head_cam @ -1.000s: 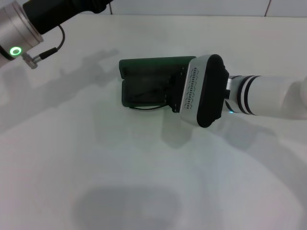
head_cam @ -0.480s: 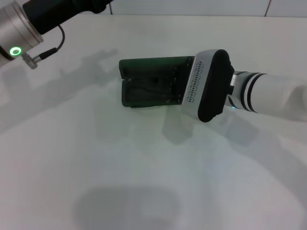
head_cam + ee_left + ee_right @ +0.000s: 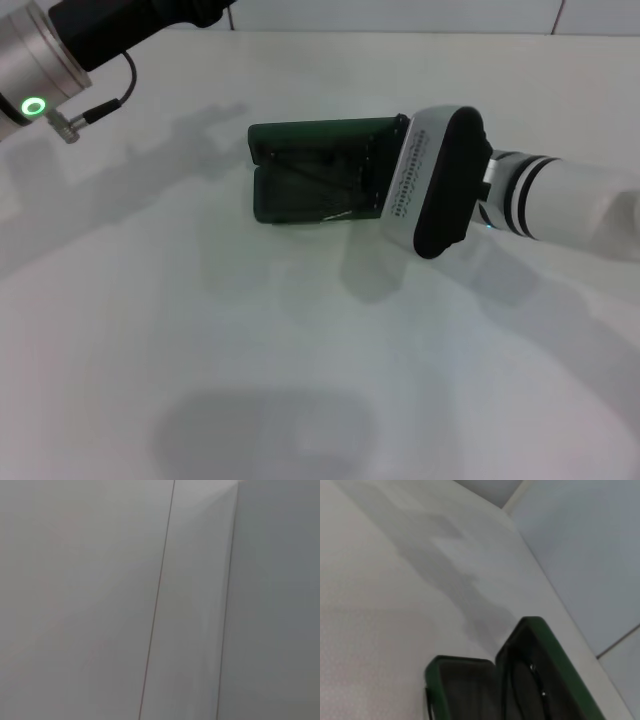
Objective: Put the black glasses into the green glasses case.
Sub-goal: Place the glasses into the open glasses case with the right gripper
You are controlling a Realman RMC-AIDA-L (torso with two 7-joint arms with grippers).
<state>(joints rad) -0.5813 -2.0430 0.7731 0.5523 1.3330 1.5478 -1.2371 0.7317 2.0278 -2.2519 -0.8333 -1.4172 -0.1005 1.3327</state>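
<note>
Across the white table (image 3: pixel 200 350), nearest the robot, only soft shadows on bare surface. Farther out, near the middle, sits the green glasses case (image 3: pixel 300 175), hinged open, long axis running left to right, lid standing up along the far edge and tray toward the robot; dark matte green, rounded corners, darker lining. Inside the tray lie the black glasses (image 3: pixel 320 185), thin dark frame and slim temple arms stretched along the case's length, a pale glint near the front lip. Over the case's right end hovers the right gripper (image 3: pixel 385 185), wrist housing hiding the fingers, so cannot tell how wide, nor whether anything is held. Farthest back at the left corner, parked high, the left arm (image 3: pixel 60 50), green ring lit, gripper out of sight.
</note>
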